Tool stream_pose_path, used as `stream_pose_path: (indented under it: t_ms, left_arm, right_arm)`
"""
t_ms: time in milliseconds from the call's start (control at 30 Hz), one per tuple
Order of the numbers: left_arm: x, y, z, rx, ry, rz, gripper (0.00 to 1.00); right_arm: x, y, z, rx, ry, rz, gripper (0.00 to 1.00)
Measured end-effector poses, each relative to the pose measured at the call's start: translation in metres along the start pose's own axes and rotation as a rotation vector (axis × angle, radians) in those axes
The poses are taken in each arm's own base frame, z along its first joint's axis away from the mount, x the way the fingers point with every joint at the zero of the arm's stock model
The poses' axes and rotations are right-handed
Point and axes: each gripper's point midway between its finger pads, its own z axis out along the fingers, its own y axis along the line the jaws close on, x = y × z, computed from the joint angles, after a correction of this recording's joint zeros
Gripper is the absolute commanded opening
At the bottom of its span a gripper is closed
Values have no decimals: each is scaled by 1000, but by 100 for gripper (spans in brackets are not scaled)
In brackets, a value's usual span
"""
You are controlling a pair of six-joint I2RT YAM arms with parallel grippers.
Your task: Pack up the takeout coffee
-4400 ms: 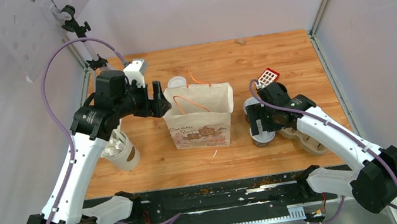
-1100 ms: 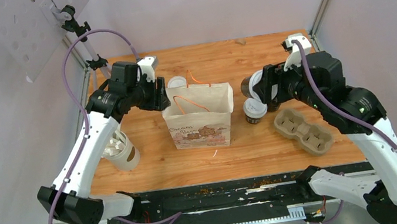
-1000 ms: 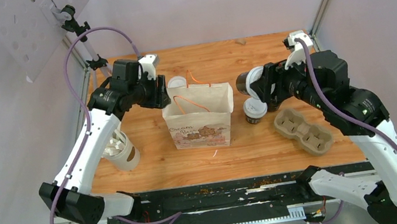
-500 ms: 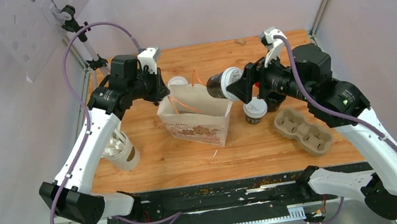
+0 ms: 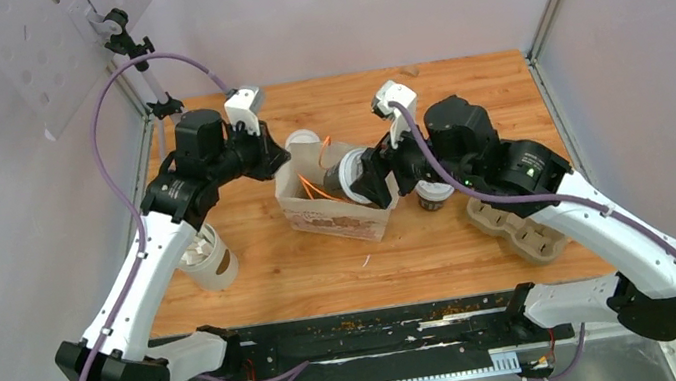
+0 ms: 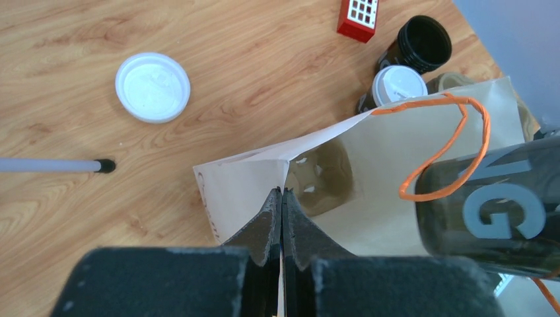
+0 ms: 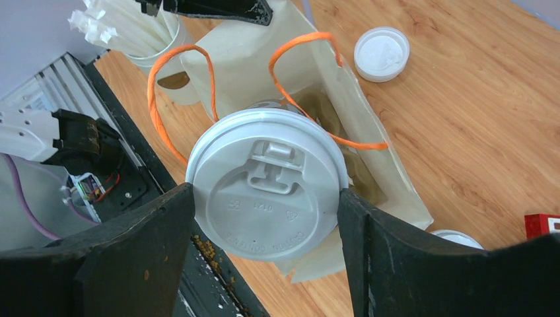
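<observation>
One dark lidded cup [image 5: 349, 174] tilts over the bag [image 5: 333, 216]; second cup [image 5: 434, 194] stands upright.

bright, even light from above in all three views, casting soft, faint shadows on the wooden table [image 5: 277, 280], a mild sheen on the white cup lid [image 7: 267, 181], everything in crisp focus.

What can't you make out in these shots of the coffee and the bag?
1. Floor of the paper bag: right wrist view, the held cup in the right tool blocks it.
2. Print on the held cup: left wrist view, cut off by the right edge.
3. Second lidded cup: top view, the right arm covers part of it.
4. Cup carrier: top view, the right arm crosses it.
</observation>
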Motion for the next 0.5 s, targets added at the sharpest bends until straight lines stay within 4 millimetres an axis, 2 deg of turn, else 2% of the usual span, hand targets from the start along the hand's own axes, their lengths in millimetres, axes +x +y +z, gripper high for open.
stream_pose_path:
  t_ms: [300, 500]
  left_arm:
    - [-11, -2, -2, -5, -62, -48, 0]
    - [-6, -7, -1, 34, -85, -42, 0]
  right_arm:
    - [6, 22, 2, -40, 16, -129, 67]
    - [21, 15, 3, 4, 23, -262, 67]
